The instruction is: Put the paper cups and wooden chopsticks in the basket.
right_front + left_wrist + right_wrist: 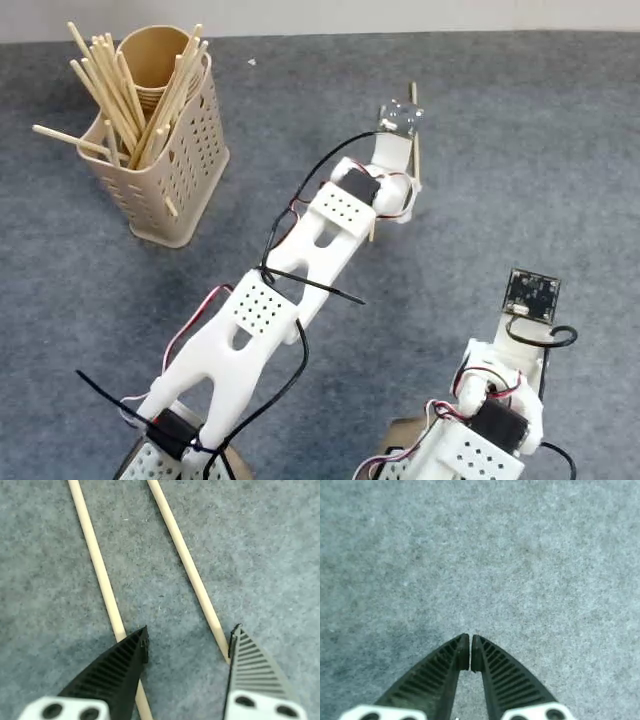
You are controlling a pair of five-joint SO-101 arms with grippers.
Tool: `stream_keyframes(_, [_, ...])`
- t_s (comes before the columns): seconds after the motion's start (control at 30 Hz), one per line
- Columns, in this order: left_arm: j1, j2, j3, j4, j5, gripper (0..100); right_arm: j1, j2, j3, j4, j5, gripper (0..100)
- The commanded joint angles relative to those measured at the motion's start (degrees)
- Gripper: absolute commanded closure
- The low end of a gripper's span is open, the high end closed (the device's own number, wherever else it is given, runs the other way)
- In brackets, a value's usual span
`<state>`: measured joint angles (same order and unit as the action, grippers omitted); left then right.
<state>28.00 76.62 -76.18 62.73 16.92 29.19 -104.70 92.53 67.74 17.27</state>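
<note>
Two wooden chopsticks lie on the grey carpet under my left gripper [190, 630], which is open. One chopstick [97, 565] runs beneath the black finger [117, 667]. The other chopstick [185, 555] ends right at the tip of the pale finger [250, 665]. From above, my left arm [340, 215] stretches to the upper middle, with a chopstick [415, 140] showing beside its wrist. The beige basket [190, 185] at the upper left holds stacked paper cups [150, 60] and several chopsticks [105, 85]. My right gripper [470, 639] is shut over bare carpet.
My right arm [500, 400] sits low at the bottom right, its camera board [531, 294] pointing up the table. Grey carpet covers the whole table. One chopstick sticks out sideways from the basket's left side.
</note>
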Motion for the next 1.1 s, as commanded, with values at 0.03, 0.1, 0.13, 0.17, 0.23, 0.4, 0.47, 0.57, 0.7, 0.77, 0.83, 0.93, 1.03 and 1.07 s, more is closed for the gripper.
stream_keyframes(0.03, [-2.33, -1.01, -0.66, 3.25, 0.18, 76, -0.13, -0.48, -1.98, -0.04, -0.35, 97.1])
stream_keyframes(0.1, [-3.12, -0.92, -3.03, 5.89, 0.18, 79, -0.22, -0.48, -1.98, -0.04, -0.26, 97.1])
stream_keyframes(0.13, [-3.47, -0.84, -4.79, 7.65, 0.26, 80, -0.22, -0.48, -1.98, -0.04, -0.26, 97.1])
stream_keyframes(0.17, [-3.82, -0.75, -6.46, 9.14, 0.35, 81, -0.22, -0.48, -1.98, -0.04, -0.26, 97.1])
stream_keyframes(0.23, [-4.53, -0.66, -9.98, 12.13, 0.44, 82, -0.22, -0.48, -1.98, -0.04, -0.26, 97.1])
stream_keyframes(0.4, [-5.05, -0.48, -16.84, 16.97, 0.53, 82, -0.22, -0.48, -1.98, -0.04, -0.26, 97.1])
stream_keyframes(0.47, [-4.7, -0.4, -16.75, 16.97, 0.26, 82, -0.31, -0.48, -1.98, -0.04, -0.26, 97.1])
stream_keyframes(0.57, [-3.3, -0.4, -16.48, 16.62, 0.18, 82, -0.31, -0.48, -1.98, -0.04, -0.26, 97.1])
stream_keyframes(0.7, [-1.63, -0.4, -16.48, 12.75, 0.18, 82, -0.4, -0.48, -1.98, -0.04, -0.26, 97.1])
stream_keyframes(0.77, [-1.45, -0.31, -16.4, 11.69, -0.18, 82, -0.4, -0.48, -1.98, -0.04, -0.26, 97.1])
stream_keyframes(0.83, [-1.45, 0.84, -14.99, 10.73, -1.93, 82, -0.4, -0.48, -1.98, -0.04, -0.26, 97.1])
stream_keyframes(0.93, [-1.1, 3.65, -12.97, 7.65, -3.08, 82, -0.48, -0.48, -1.98, -0.04, -0.26, 97.1])
stream_keyframes(1.03, [0.75, 6.11, -11.74, 6.15, -6.15, 82, -0.48, -0.48, -1.98, -0.04, -0.26, 97.1])
stream_keyframes(1.07, [1.19, 6.46, -12.0, 6.42, -7.82, 83, -0.48, -0.48, -1.98, -0.04, -0.26, 97.1])
